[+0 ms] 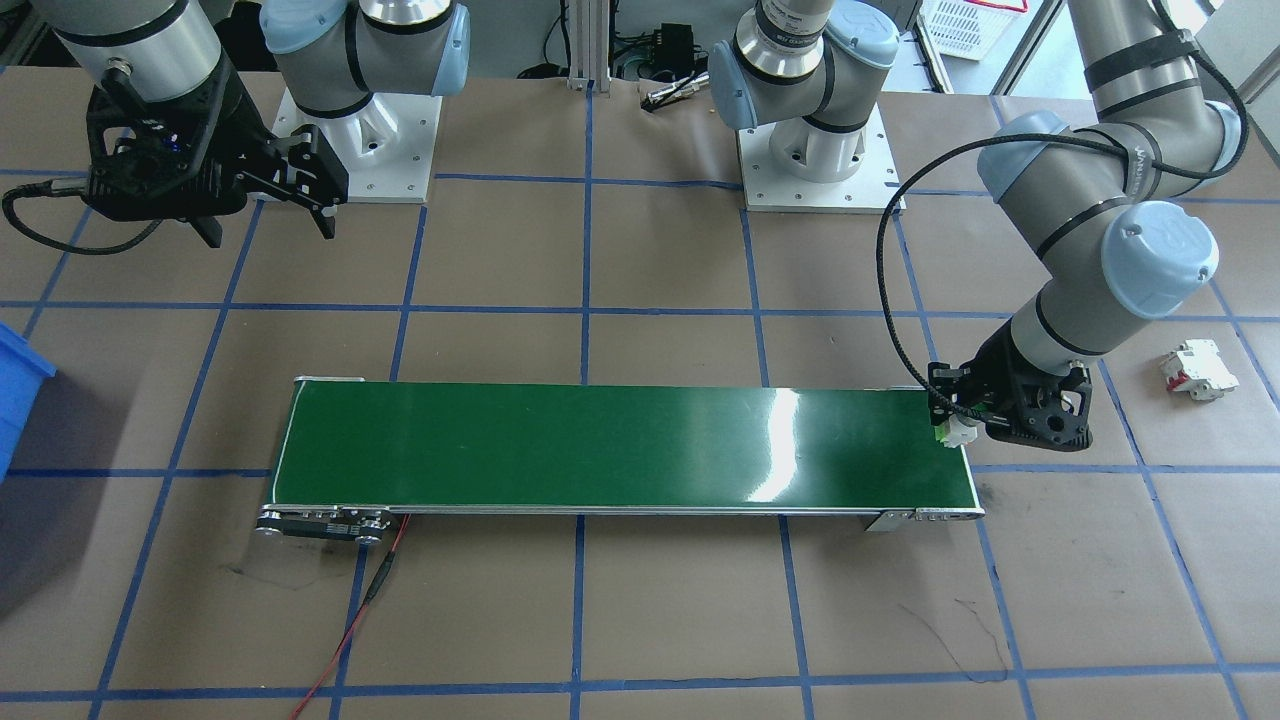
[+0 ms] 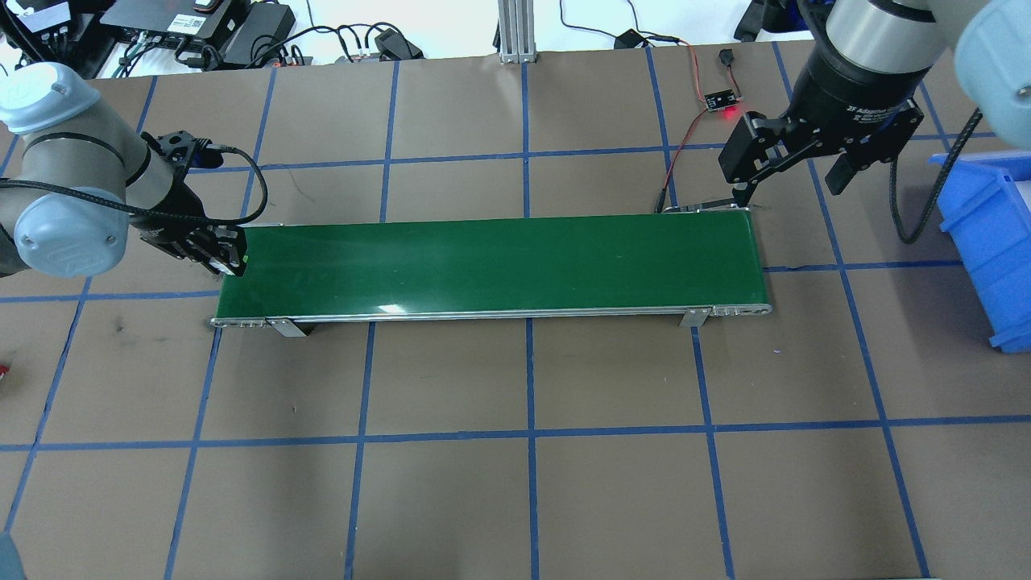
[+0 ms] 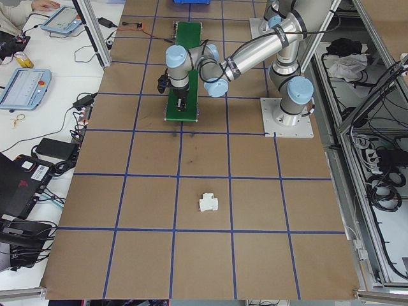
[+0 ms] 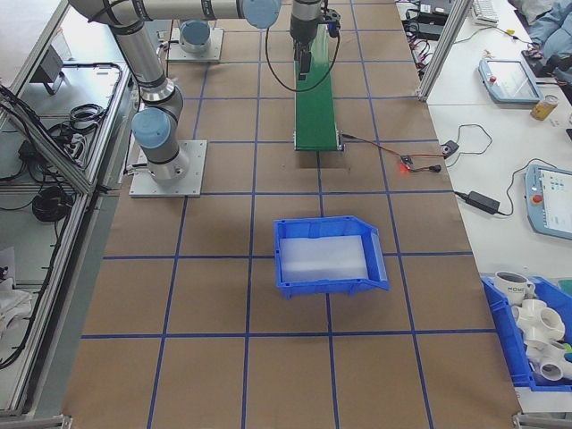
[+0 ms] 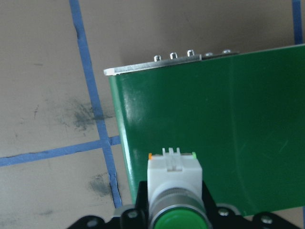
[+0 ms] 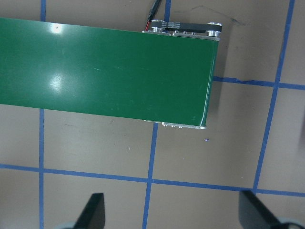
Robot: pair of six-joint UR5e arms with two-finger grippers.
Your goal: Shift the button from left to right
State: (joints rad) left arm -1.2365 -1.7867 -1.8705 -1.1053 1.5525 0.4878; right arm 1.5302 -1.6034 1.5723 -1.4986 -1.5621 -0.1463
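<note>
The button (image 5: 173, 177), with a white body, light-green base and round green cap, sits between the fingers of my left gripper (image 5: 174, 210), which is shut on it. It hangs over the left end of the green conveyor belt (image 2: 499, 262), and whether it touches the belt I cannot tell. In the front-facing view the button (image 1: 952, 432) shows at the belt's right end, held by the left gripper (image 1: 968, 424). My right gripper (image 2: 791, 181) hovers open above the belt's far right end with nothing between its fingers (image 6: 93, 210).
A blue bin (image 2: 991, 242) stands right of the belt. A white circuit breaker with red parts (image 1: 1198, 370) lies on the table beyond the left arm. A red wire and a small board with a lit red LED (image 2: 722, 101) sit behind the belt's right end.
</note>
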